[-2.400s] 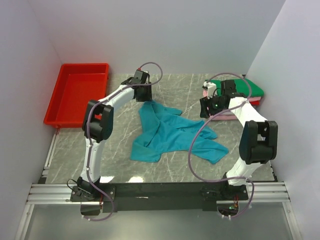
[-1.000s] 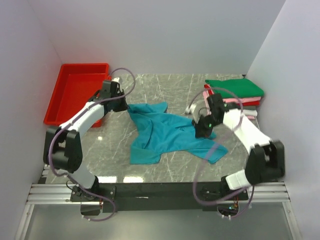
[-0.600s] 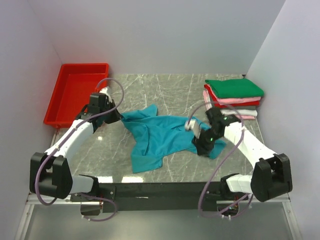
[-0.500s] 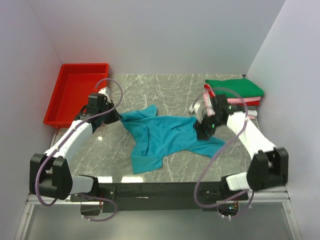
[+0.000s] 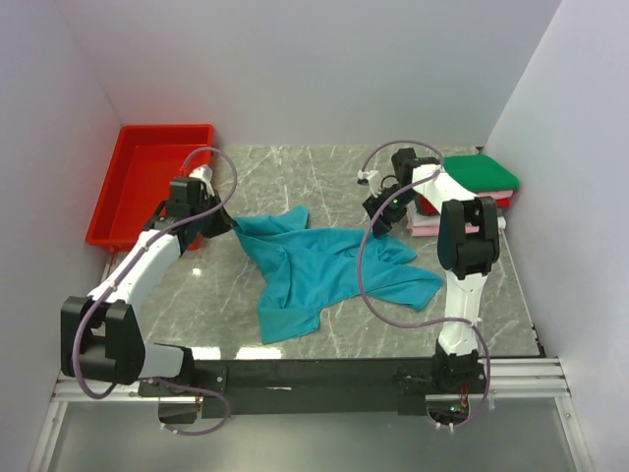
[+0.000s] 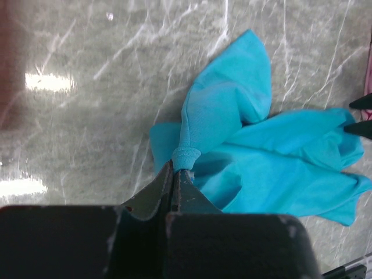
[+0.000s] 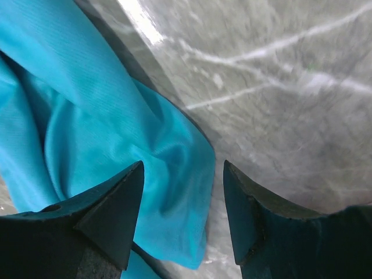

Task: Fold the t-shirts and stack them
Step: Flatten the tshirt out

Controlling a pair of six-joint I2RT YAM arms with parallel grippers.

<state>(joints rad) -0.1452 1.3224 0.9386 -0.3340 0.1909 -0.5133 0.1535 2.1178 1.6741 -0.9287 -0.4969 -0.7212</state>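
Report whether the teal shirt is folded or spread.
Spread, not folded: the teal shirt lies rumpled across the table, one bunched edge pinched in the left gripper, right gripper open over another edge.

Plain pale walls (image 5: 324, 69) enclose a grey marble-veined tabletop (image 5: 334, 177) catching glare.

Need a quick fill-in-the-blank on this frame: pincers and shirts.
1. The left pincer is ___ on the teal t-shirt.
2. The right pincer is ___, over that shirt's edge.
3. On the folded stack, the top shirt is ___.
Missing words: shut; open; green.
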